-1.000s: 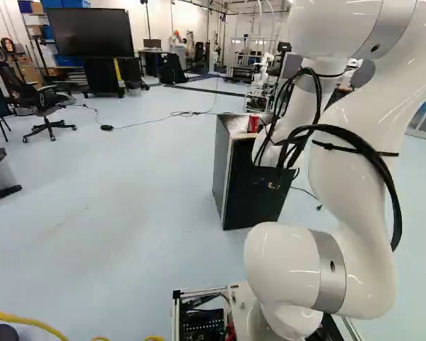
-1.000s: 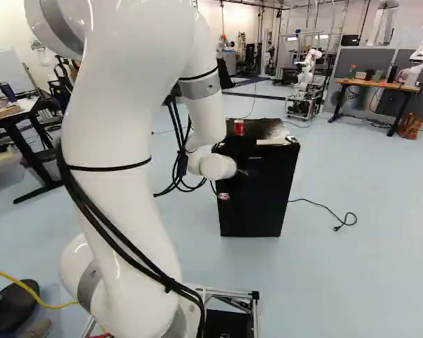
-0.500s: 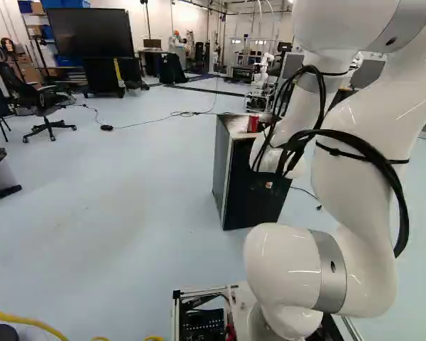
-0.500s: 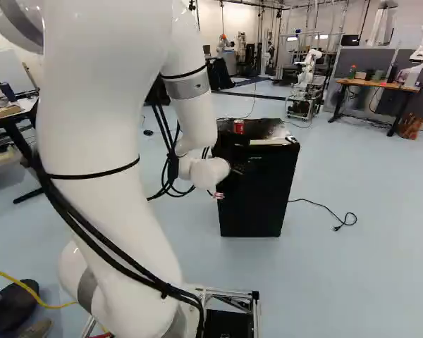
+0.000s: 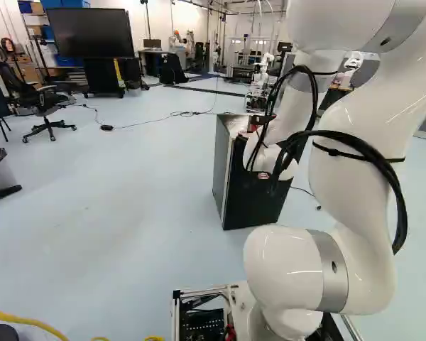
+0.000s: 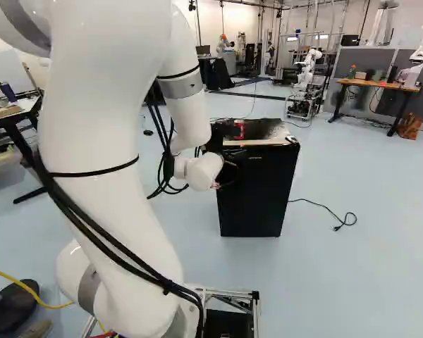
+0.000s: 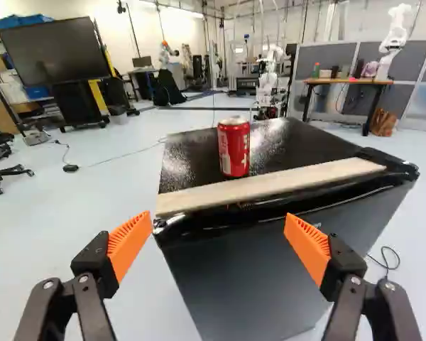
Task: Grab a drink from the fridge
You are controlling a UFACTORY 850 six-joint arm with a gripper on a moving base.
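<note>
Currently the gripper (image 7: pixel 217 223) stands spread wide, nothing pinched, its orange pads (image 7: pixel 130 241) facing one another. The red can (image 7: pixel 233 147) is upright on top of the black fridge (image 7: pixel 250 284), just behind the pale strip (image 7: pixel 270 187) along the front edge; it sits ahead of the gap, roughly centred, well short of contact. Step in hand, as judged: approach the can. Suggested method: hold the opening at full width, set the fingertips high enough to pass over the strip and door edge, then advance level until the can lies deep between both pads. Close gently at mid-body, so the thin wall is not dented, and lift straight up before backing out. Risks: one finger striking the can off-centre and tipping it or sliding it across the glossy top; tips snagging the strip. Containers: the can shows its top uppermost; cannot tell if sealed or full, so treat as full and keep upright. Fridge door appears closed, contents unseen; opening it seems unnecessary for this drink.
</note>
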